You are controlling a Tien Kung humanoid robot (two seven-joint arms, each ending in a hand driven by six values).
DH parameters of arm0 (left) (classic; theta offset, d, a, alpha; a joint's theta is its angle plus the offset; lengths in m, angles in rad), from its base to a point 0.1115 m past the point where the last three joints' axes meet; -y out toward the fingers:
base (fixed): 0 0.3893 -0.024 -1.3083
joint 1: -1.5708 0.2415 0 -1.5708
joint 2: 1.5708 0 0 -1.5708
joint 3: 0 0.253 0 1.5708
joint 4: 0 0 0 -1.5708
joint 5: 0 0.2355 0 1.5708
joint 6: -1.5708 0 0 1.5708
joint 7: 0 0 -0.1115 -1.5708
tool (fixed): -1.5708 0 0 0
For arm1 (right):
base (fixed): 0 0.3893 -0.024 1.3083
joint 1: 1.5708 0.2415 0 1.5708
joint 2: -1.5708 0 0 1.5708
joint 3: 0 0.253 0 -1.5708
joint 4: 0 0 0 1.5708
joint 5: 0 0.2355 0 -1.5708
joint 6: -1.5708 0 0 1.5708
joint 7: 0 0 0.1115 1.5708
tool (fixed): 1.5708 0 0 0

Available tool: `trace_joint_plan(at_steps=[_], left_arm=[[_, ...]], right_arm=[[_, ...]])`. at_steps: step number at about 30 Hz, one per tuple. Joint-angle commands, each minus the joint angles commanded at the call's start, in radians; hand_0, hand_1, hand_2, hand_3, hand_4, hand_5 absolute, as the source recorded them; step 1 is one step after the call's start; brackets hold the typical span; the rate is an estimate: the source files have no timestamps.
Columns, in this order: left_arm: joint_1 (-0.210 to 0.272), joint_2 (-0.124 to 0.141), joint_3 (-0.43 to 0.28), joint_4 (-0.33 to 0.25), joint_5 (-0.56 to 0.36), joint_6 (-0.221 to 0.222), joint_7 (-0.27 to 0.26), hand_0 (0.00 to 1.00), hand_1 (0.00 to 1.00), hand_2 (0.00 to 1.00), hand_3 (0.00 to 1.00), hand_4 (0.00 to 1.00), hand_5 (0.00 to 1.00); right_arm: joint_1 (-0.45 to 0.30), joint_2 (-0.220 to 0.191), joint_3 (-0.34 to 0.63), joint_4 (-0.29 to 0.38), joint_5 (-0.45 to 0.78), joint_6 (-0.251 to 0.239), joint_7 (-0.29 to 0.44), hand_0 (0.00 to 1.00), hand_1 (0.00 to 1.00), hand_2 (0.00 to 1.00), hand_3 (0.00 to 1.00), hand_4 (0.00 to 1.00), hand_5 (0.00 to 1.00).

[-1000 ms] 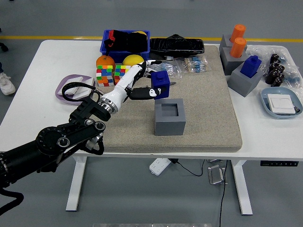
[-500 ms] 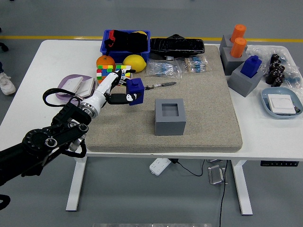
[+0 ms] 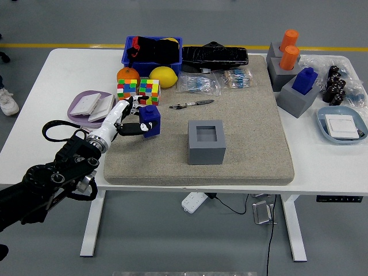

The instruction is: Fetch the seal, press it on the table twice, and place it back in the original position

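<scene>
Fingers (image 3: 127, 109) of the left hand (image 3: 125, 118) are wrapped around the blue seal (image 3: 150, 120), holding it over the near-left part of the grey mat (image 3: 247, 132), whether touching or just above it cannot be told. Its grey holder block (image 3: 206, 141) sits empty at mid-mat. Far right, two grey blocks (image 3: 282, 68) carry orange seals (image 3: 289, 48), and a third (image 3: 296, 98) carries another blue seal (image 3: 305, 80). A blue bin (image 3: 153, 53) at the back holds dark items; a purple tray (image 3: 91, 107) holds white pieces; a light-blue dish (image 3: 342, 125) holds a white pad. From the lower left corner the black arm (image 3: 52, 178) reaches up and right, its white wrist angled toward the seal
</scene>
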Motion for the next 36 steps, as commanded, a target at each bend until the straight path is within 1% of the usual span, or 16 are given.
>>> trace_joint_plan(at_steps=[7,14,26,36], left_arm=[[0.031,0.003,-0.005,0.005,-0.014,0.011,-0.023,0.83,0.529,0.471,0.817,0.584,0.002],[0.055,0.003,-0.013,0.006,-0.015,0.015,-0.031,0.829,0.528,0.471,0.814,0.581,0.002],[0.069,0.004,-0.022,0.007,-0.017,0.016,-0.039,0.829,0.529,0.47,0.814,0.58,0.002],[0.072,0.008,-0.019,0.007,-0.018,0.014,-0.04,0.829,0.528,0.469,0.813,0.579,0.002]], right_arm=[[-0.003,0.001,0.001,0.0,-0.002,0.0,-0.001,0.881,0.744,0.729,0.754,0.845,0.536],[-0.003,0.002,0.003,0.0,-0.003,-0.001,0.0,0.881,0.744,0.729,0.755,0.846,0.537],[-0.004,0.004,0.004,0.0,-0.003,0.0,0.002,0.881,0.743,0.728,0.755,0.846,0.537],[-0.004,0.004,0.003,0.0,-0.002,0.0,0.002,0.881,0.743,0.727,0.755,0.847,0.538]])
